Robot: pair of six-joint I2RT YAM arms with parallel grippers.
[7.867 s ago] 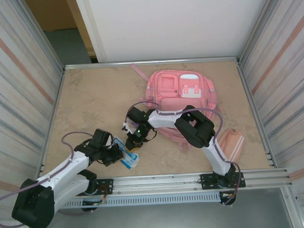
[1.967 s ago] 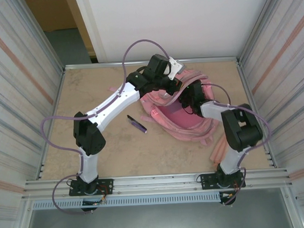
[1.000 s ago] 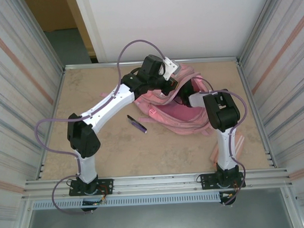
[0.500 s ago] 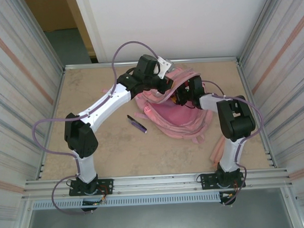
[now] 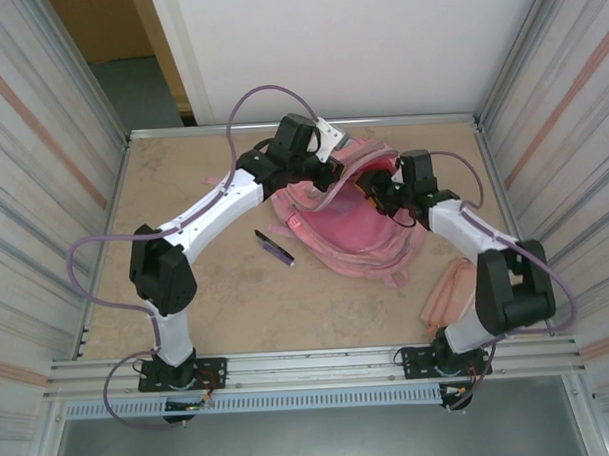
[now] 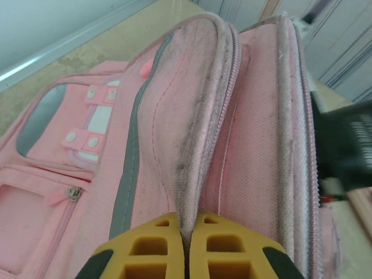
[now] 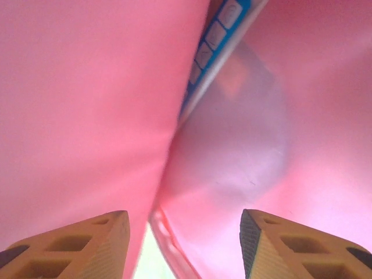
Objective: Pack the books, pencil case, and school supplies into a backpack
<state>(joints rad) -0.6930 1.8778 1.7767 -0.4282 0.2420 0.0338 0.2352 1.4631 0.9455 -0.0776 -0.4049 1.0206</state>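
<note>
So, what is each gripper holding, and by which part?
The left gripper pinches the backpack by the fabric edge of its opening, beside the zip. The right gripper is open inside it, holding nothing.

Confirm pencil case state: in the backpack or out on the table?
Out. The top external view shows the pencil case, pink, on the table beside the right arm.

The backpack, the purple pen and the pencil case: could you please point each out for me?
backpack point(image 5: 357, 236), top external view, its pink side panel.
purple pen point(image 5: 275, 247), top external view, middle of its barrel.
pencil case point(image 7: 216, 36), top external view, its pink fabric.
</note>
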